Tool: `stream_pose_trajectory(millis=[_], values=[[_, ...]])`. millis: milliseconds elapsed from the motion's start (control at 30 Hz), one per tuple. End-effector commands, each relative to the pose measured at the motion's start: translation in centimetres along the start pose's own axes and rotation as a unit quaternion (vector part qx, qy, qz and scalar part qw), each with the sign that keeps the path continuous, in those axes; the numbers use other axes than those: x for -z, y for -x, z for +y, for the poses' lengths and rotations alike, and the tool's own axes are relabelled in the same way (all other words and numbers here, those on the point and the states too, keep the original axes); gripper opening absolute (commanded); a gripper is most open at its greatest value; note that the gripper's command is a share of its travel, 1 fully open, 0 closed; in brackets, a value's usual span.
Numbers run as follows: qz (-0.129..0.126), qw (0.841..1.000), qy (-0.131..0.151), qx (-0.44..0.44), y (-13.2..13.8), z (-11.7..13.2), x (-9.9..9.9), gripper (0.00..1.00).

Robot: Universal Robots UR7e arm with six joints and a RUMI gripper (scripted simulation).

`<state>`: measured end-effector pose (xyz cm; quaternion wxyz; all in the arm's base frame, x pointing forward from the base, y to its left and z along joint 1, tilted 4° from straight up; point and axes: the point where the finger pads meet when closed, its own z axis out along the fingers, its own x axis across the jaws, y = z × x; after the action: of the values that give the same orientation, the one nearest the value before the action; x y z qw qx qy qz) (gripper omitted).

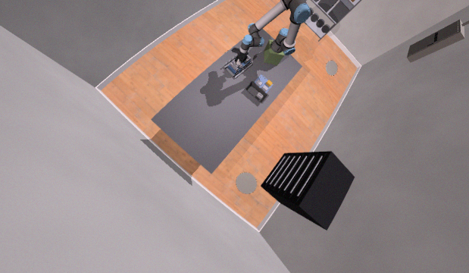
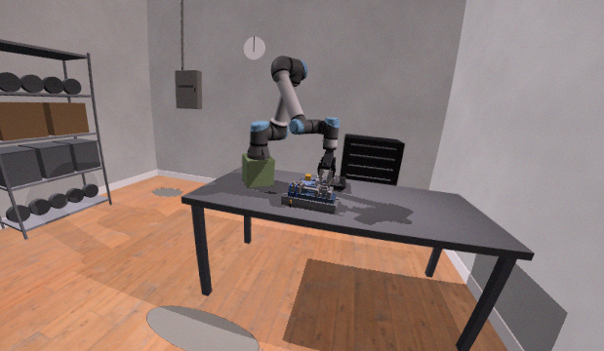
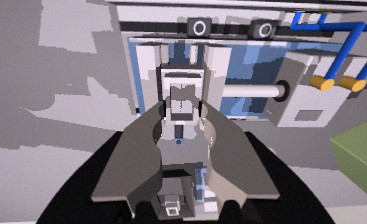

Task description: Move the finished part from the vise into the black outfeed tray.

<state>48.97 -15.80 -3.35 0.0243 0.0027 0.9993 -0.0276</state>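
Note:
My gripper (image 1: 239,61) (image 2: 325,181) (image 3: 182,101) is shut on the finished part (image 3: 182,97), a pale grey block with a square pocket on top. It holds the part right at the vise (image 1: 233,70) (image 2: 308,199) (image 3: 244,55), between the two pale jaws. I cannot tell whether the part still touches the vise. The black outfeed tray (image 1: 252,91) (image 2: 341,183) lies on the table to the right of the vise, with one grey part (image 1: 260,96) in it.
The arm's green pedestal (image 1: 273,57) (image 2: 258,172) (image 3: 359,155) stands close behind the vise. A blue tray (image 1: 263,82) with an orange piece sits next to the black tray. A black cabinet (image 1: 310,186) (image 2: 372,158) and a shelf rack (image 2: 43,141) stand off the table (image 1: 204,125) (image 2: 428,219).

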Motion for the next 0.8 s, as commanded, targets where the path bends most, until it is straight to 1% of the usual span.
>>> stream_pose_trajectory(millis=[0,367,767], values=[[-0.001,1.000,0.000,0.000,0.0,0.0,0.2,0.00],[-0.001,1.000,0.000,0.000,0.0,0.0,1.3,0.00],[-0.001,1.000,0.000,0.000,0.0,0.0,3.4,0.00]])
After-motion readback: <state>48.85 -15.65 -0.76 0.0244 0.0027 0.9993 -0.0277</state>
